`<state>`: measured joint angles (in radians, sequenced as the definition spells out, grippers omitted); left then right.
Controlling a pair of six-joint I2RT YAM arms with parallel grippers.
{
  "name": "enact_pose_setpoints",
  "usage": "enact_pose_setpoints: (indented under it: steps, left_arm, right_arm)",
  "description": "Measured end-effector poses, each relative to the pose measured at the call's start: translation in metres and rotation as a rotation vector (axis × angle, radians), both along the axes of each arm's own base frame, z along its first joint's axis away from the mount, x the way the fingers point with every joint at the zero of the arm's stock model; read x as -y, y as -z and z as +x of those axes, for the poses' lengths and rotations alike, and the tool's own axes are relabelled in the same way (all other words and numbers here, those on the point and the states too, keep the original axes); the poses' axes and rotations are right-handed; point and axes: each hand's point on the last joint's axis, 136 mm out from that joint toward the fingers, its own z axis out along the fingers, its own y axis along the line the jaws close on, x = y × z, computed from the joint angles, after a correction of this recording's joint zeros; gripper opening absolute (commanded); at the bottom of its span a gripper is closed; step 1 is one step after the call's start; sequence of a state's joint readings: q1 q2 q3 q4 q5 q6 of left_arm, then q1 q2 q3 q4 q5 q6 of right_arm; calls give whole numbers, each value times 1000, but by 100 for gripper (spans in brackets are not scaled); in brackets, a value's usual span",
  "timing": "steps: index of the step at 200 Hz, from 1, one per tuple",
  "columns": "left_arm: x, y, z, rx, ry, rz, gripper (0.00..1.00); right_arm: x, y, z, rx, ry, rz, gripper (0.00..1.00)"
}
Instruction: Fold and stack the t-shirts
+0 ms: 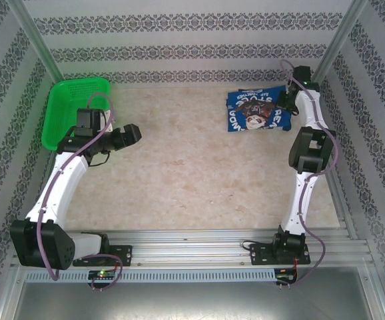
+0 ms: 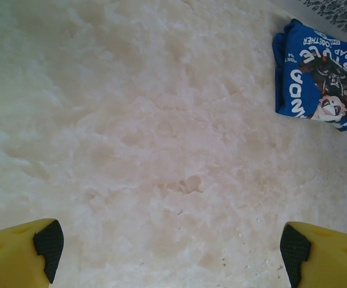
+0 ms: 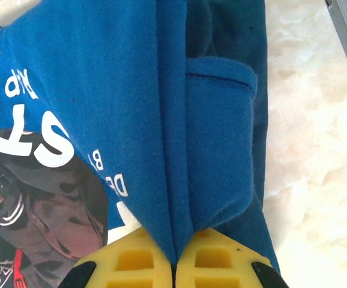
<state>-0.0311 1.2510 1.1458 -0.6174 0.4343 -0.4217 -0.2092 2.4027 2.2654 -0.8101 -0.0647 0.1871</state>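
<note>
I see the folded blue t-shirt (image 1: 258,111) lying print-up at the far right of the table (image 1: 192,180). My right gripper (image 3: 173,264) is clenched on a fold of its fabric, at the shirt's right edge. My left gripper (image 2: 170,255) hangs released, jaws wide, over bare table on the left, near the green basket (image 1: 72,107).

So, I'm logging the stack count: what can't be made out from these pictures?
- Top view: how many layers the folded t-shirt holds; too small, and the top layer covers the rest.
- Right wrist view: the right pincer tips, buried in the blue fold.
- Top view: the green basket floor, partly behind the left arm.
</note>
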Motion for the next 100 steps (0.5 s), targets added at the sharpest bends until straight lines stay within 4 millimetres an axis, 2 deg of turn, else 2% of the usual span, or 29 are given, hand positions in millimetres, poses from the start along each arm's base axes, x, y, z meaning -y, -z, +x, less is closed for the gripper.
enact_pose_setpoints:
  steps: [71,85,95,100]
  left_arm:
    - [-9,-8,-9,14,-37,38,94]
    - [-11,-7,-11,10,-44,46,94]
    - [-12,-6,-11,5,-49,52,94]
    - [-12,-6,-12,3,-51,54,94]
  right_arm:
    - [50,18,-6,40,142,146,0]
    - [56,22,-5,47,166,170,9]
    - [60,27,-5,46,180,186,28]
    - [61,30,-5,44,192,199,34]
